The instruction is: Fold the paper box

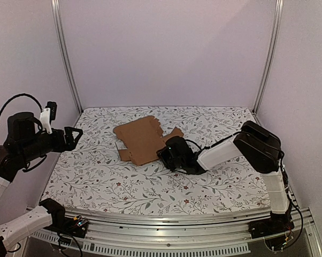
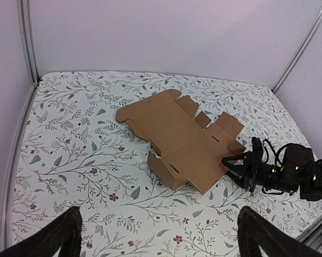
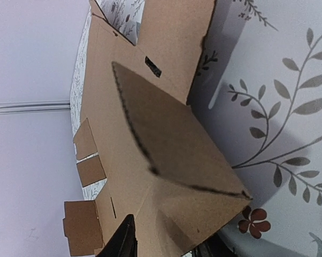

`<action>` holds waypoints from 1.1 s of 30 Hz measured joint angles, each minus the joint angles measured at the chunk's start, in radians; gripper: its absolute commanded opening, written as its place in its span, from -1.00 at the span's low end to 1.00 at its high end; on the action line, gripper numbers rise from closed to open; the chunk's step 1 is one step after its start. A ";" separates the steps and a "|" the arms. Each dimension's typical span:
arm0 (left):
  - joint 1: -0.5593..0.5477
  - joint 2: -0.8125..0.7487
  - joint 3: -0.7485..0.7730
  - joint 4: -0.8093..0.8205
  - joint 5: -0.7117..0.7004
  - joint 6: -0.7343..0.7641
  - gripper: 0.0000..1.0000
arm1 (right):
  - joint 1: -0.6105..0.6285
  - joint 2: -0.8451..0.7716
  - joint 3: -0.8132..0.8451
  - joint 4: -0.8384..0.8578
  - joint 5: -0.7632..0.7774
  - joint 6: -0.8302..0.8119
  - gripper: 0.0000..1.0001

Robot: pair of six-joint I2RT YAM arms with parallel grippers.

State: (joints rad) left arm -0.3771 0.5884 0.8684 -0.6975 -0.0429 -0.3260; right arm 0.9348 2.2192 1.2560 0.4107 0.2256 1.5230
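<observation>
The paper box (image 1: 142,140) is a flat brown die-cut sheet with flaps and slots, lying on the patterned mat at the back centre. It also shows in the left wrist view (image 2: 182,136). My right gripper (image 1: 162,152) is low at the sheet's near right corner (image 2: 237,163). In the right wrist view a corner flap of the paper box (image 3: 166,155) is raised and lies between my right gripper (image 3: 169,243), one finger on each side, jaws partly closed with a gap left. My left gripper (image 1: 74,134) hangs wide open above the mat's left side, holding nothing (image 2: 158,222).
The floral mat (image 1: 150,187) covers the table. White walls with metal corner posts (image 1: 64,59) close in the back and both sides. A metal rail (image 1: 177,222) runs along the near edge by the arm bases.
</observation>
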 measured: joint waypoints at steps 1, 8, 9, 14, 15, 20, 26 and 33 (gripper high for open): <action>0.000 0.002 0.000 0.000 0.000 0.000 0.99 | -0.001 0.002 0.000 0.000 -0.001 -0.004 -0.47; 0.000 0.009 0.000 0.000 0.000 0.000 0.99 | -0.009 0.008 -0.006 0.003 -0.007 -0.028 -0.75; 0.000 0.009 0.000 0.000 -0.001 0.000 0.99 | -0.010 0.008 -0.008 0.004 -0.009 -0.031 -0.81; 0.000 0.010 -0.001 0.000 -0.009 0.000 0.99 | -0.016 0.008 -0.020 0.039 -0.019 -0.035 -1.00; 0.000 0.010 -0.001 0.000 -0.011 0.000 0.99 | -0.018 0.008 -0.021 0.050 -0.022 -0.033 -1.00; 0.000 0.010 -0.001 -0.003 -0.021 0.000 0.99 | -0.024 0.008 -0.043 0.112 -0.039 -0.041 -1.00; 0.000 0.009 -0.001 -0.019 -0.033 0.000 0.99 | -0.040 0.002 -0.109 0.177 -0.093 -0.056 -1.00; 0.000 0.030 0.027 -0.039 -0.049 0.004 0.99 | -0.080 -0.056 -0.145 0.200 -0.229 -0.118 -1.00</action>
State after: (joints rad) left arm -0.3771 0.6182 0.8959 -0.7364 -0.0917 -0.3222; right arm 0.8551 2.1628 1.1110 0.6102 -0.0029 1.4048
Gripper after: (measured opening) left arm 0.995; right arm 0.007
